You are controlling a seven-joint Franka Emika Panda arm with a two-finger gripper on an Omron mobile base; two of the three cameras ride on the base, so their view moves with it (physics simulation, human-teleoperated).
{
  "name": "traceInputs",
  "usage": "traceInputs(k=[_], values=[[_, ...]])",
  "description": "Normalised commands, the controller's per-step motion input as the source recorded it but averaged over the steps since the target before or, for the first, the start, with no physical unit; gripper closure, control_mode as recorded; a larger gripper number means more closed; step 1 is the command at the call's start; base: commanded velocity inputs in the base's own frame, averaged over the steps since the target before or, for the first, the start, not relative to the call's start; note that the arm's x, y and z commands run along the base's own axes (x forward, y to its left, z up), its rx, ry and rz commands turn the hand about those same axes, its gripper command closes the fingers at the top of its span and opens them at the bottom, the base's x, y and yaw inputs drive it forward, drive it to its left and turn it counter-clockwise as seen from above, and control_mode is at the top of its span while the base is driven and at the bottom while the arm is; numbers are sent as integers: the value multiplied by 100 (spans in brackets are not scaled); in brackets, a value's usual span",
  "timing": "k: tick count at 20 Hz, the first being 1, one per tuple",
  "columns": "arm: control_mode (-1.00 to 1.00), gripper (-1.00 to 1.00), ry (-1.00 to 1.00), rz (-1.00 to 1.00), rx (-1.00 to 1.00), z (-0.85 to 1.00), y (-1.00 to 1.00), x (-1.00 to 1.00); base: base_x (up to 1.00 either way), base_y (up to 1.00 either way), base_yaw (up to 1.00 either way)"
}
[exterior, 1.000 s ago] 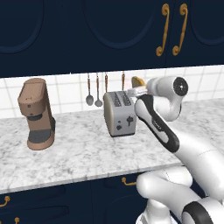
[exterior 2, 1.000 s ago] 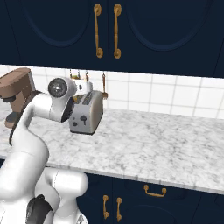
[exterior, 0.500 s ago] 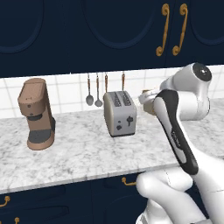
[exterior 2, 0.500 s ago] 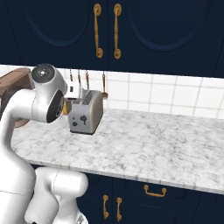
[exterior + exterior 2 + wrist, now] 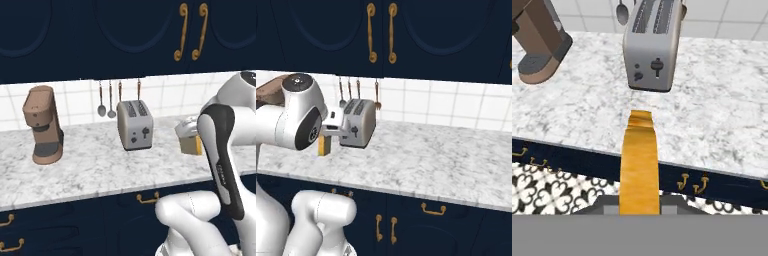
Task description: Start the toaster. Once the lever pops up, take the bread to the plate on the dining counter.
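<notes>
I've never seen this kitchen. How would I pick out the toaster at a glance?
Find the marble worktop under the dark blue cabinets, backed by white tiles. Below the hanging spoons stands the toaster, a small silver-grey box with two slots on top. The brown coffee machine on the same worktop is taller and has no slots.

My toaster (image 5: 135, 125) stood upright toward the back edge of the marble worktop (image 5: 90, 165), a small silver-grey box with both top slots empty and its black lever (image 5: 657, 66) and round knob on the end face turned toward the front edge. The bread (image 5: 640, 162), a slice with a golden-orange crust, was off the worktop, hanging edge-on in the air above its front edge, well apart from the toaster.
</notes>
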Motion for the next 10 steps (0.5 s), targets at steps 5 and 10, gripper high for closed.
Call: traceInputs(k=[5, 10], values=[[100, 100, 0, 0, 0, 0, 0, 0, -78, 0, 9], [100, 100, 0, 0, 0, 0, 0, 0, -35, 0, 60]])
